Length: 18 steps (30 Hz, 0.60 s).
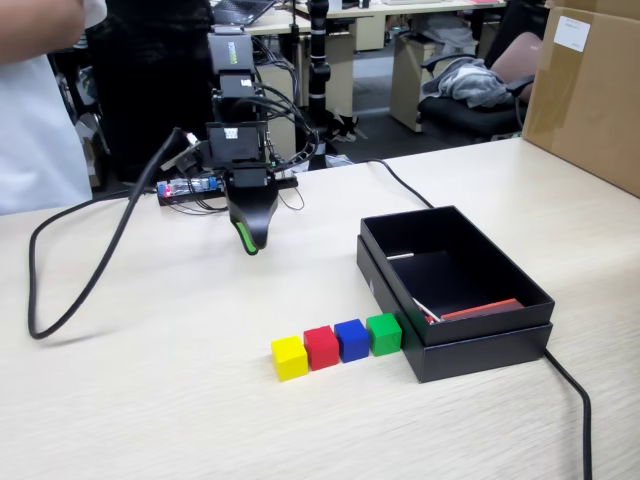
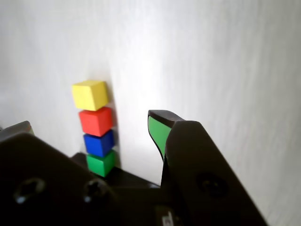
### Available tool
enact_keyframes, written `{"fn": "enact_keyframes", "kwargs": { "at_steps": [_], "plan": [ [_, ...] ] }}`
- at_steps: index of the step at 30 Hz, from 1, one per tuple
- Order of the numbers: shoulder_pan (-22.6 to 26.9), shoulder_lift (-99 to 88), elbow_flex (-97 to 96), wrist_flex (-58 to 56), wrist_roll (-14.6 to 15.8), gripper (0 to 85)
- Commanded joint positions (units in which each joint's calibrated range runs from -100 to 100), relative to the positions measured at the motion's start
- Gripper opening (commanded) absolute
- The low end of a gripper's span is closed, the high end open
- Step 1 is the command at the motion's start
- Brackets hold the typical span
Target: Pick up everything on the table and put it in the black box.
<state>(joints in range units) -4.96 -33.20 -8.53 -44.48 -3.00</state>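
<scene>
A pale wooden table [image 1: 150, 400] fills the fixed view. In the lower middle of the frame, four small cubes sit in a tight row, side by side and touching: yellow cube [image 1: 289, 358], red cube [image 1: 321, 347], blue cube [image 1: 351, 339] and green cube [image 1: 384, 333]. The green one sits just beside the near corner of the black box [image 1: 480, 350], which lies at the right of the frame, shallow, open and nested in its lid, with a few flat items inside. The claw [image 1: 248, 237] hangs in the upper left of the frame, well apart from the cubes, holding nothing; its two sides stand apart in the wrist view, so I can tell that it is open. A black cable [image 1: 80, 270] loops at the left. The cubes look light, rigid and smooth-faced, probably easy to pinch. Because they touch, the yellow cube's free end face and its neighbours leave little room, so gripping across the front and back faces seems safest.
</scene>
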Motion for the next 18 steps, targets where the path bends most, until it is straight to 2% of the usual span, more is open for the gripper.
{"fn": "enact_keyframes", "kwargs": {
  "at_steps": [1,7,18],
  "plan": [
    [-0.2,11.9,14.3,-5.3,0.0,47.7],
    [0.1,38.4,42.6,-13.5,-0.3,47.5],
    [0.8,61.0,60.8,-16.9,-0.4,47.3]
  ]
}}
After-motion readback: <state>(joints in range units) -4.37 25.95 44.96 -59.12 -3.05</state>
